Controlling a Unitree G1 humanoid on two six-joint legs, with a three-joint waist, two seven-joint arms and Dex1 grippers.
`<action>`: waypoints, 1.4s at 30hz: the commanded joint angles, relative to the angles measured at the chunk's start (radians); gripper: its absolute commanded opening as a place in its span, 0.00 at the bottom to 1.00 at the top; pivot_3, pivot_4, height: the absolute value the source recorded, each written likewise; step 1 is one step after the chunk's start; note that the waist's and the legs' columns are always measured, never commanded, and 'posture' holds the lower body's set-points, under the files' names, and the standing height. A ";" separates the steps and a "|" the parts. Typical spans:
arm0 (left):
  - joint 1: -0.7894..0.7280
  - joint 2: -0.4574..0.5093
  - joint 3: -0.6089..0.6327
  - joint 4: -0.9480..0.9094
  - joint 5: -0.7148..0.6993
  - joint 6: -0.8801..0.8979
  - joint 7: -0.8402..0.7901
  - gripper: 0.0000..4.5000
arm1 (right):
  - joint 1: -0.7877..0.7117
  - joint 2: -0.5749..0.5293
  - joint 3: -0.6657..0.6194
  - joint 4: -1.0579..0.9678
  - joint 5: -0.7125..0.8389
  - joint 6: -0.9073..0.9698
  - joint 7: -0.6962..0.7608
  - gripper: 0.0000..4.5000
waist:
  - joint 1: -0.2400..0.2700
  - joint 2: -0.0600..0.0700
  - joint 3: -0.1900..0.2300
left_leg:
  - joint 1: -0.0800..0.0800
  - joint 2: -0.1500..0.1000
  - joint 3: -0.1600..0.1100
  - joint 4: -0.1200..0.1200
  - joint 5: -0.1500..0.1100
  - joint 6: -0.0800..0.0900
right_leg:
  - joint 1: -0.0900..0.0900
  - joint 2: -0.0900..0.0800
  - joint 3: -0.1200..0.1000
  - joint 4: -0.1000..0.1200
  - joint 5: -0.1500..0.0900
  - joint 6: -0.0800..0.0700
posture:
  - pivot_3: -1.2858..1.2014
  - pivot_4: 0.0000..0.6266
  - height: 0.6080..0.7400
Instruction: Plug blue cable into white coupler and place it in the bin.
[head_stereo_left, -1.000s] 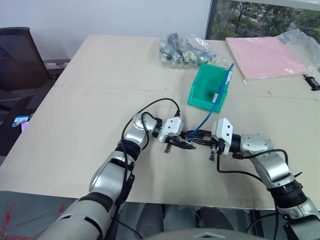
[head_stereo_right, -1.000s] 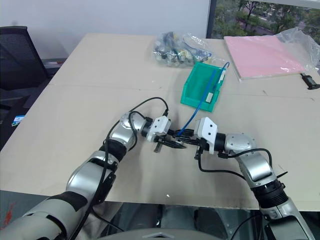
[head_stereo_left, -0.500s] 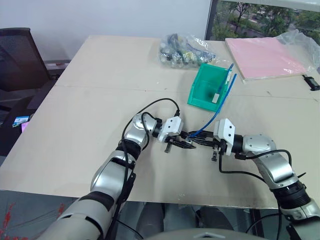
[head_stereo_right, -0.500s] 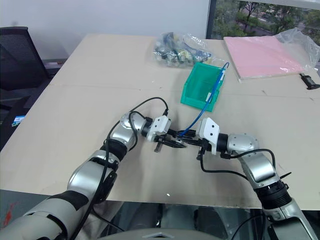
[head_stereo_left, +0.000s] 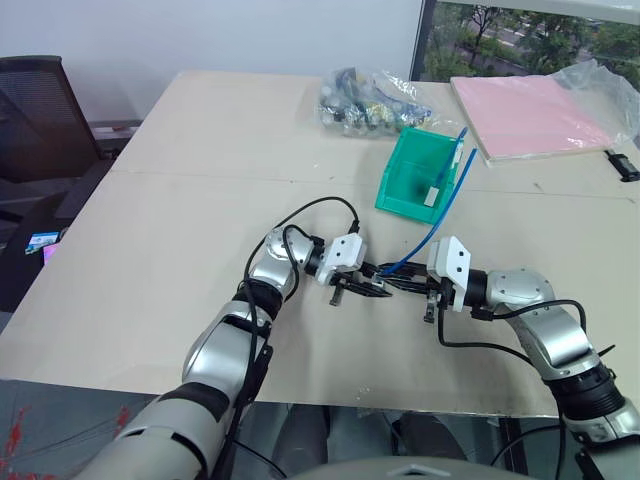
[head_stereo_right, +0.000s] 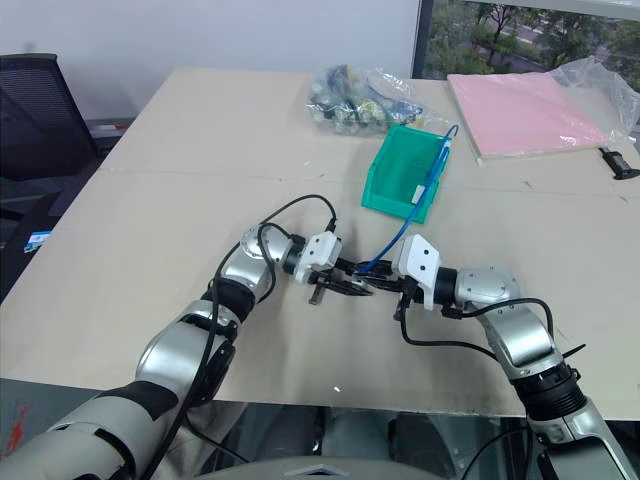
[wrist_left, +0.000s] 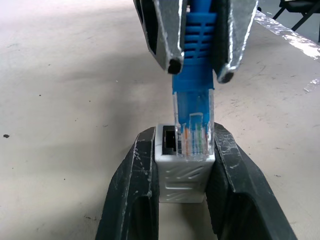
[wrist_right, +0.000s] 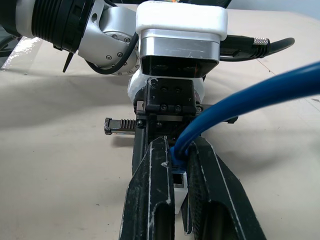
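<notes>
Since a second ago your right arm has shifted slightly and the blue cable (head_stereo_left: 432, 225) now arcs higher between plug and bin (head_stereo_left: 405, 186); both grippers meet above the table (head_stereo_left: 180, 230); your left gripper (wrist_left: 182, 165) is clamped on the white coupler (wrist_left: 183, 175); your right gripper (wrist_right: 181, 162) pinches the cable's plug, whose clear tip sits at the coupler's socket mouth; the cable's far end lies in the bin.
</notes>
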 joint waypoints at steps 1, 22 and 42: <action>0.031 -0.001 -0.032 0.039 0.062 0.004 -0.016 0.14 | 0.013 -0.010 -0.023 -0.033 0.005 0.014 -0.004 0.00 | 0.000 0.000 0.000 | 0.000 0.000 0.000 0.000 0.000 0.000 | 0.000 0.000 0.000 0.000 0.000 0.000 | 0.52 0.24 1.00; 0.021 -0.019 -0.029 0.049 0.064 0.010 -0.012 0.14 | 0.008 0.020 0.024 -0.047 -0.036 0.058 -0.036 0.00 | 0.002 0.000 0.000 | 0.000 0.000 0.000 0.000 0.000 0.000 | 0.000 0.000 -0.001 0.000 0.000 0.000 | 0.52 0.24 1.00; 0.035 -0.026 -0.013 0.039 0.078 0.060 -0.025 0.25 | 0.000 0.114 0.012 0.098 0.041 0.093 -0.011 0.00 | -0.023 -0.001 -0.023 | 0.006 0.000 -0.004 0.000 -0.001 0.001 | 0.008 0.001 -0.002 -0.001 0.000 0.000 | 0.52 0.24 1.00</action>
